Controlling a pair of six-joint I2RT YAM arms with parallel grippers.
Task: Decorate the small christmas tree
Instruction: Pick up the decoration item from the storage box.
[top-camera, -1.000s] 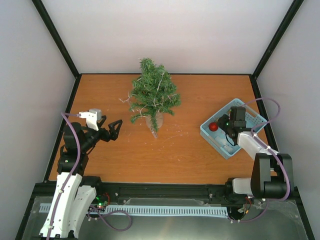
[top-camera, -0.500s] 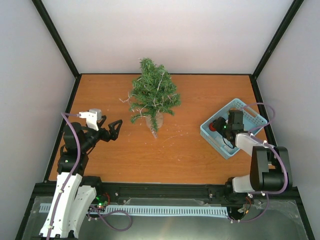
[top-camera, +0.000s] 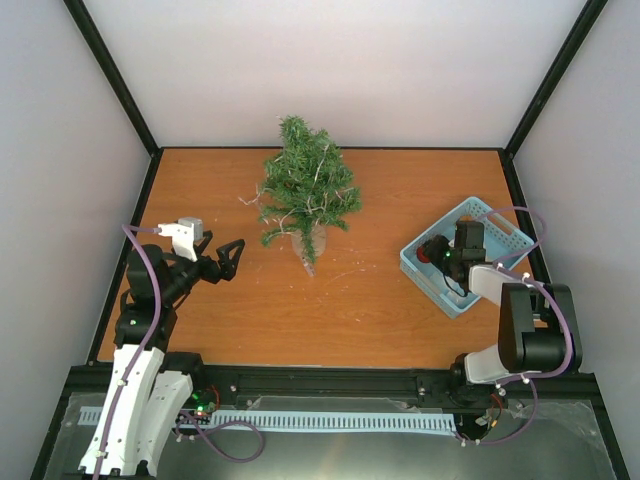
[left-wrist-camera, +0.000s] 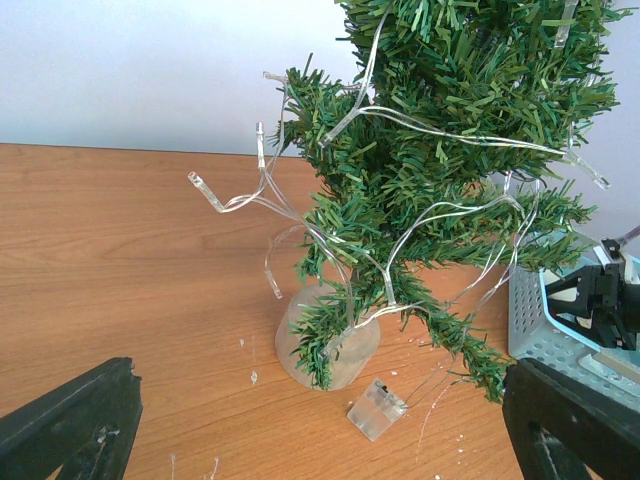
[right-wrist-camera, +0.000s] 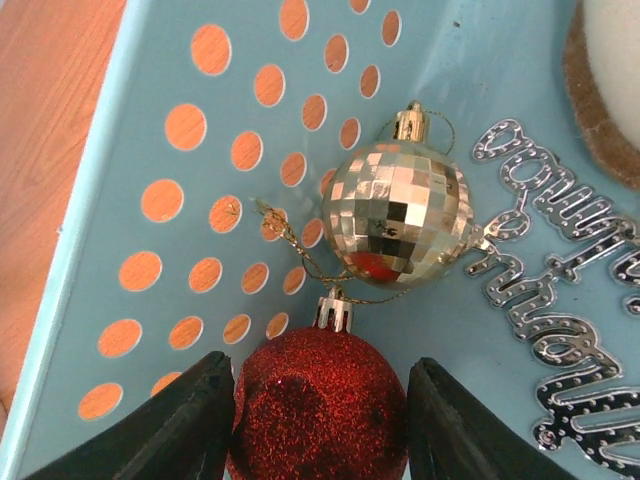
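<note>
Right pincer (right-wrist-camera: 320, 430) now lower in basket (right-wrist-camera: 150, 150), jaws clasping red bauble (right-wrist-camera: 318, 395); gold bauble (right-wrist-camera: 395, 215) thread just ahead may snag on lift.

- The tree (top-camera: 305, 195) stands on the table (top-camera: 350, 310), toward the back and a little left of centre.
- A light string (left-wrist-camera: 240, 195) is draped over its branches, with loose ends hanging out to the left.
- A battery box (left-wrist-camera: 377, 408) lies on the table just in front of the tree's base.
- The basket (top-camera: 465, 255) sits at the right side of the table, well apart from the tree.
- In the basket, near its left wall, a glitter ball (right-wrist-camera: 318, 405) lies just beside a mirror ball (right-wrist-camera: 397, 212), with a script ornament (right-wrist-camera: 560, 300) to their right.
- The right gripper (top-camera: 437, 252) reaches into the basket, one finger against each side of the glitter ball.
- The left gripper (top-camera: 234, 260) hangs spread wide, left of the tree.
</note>
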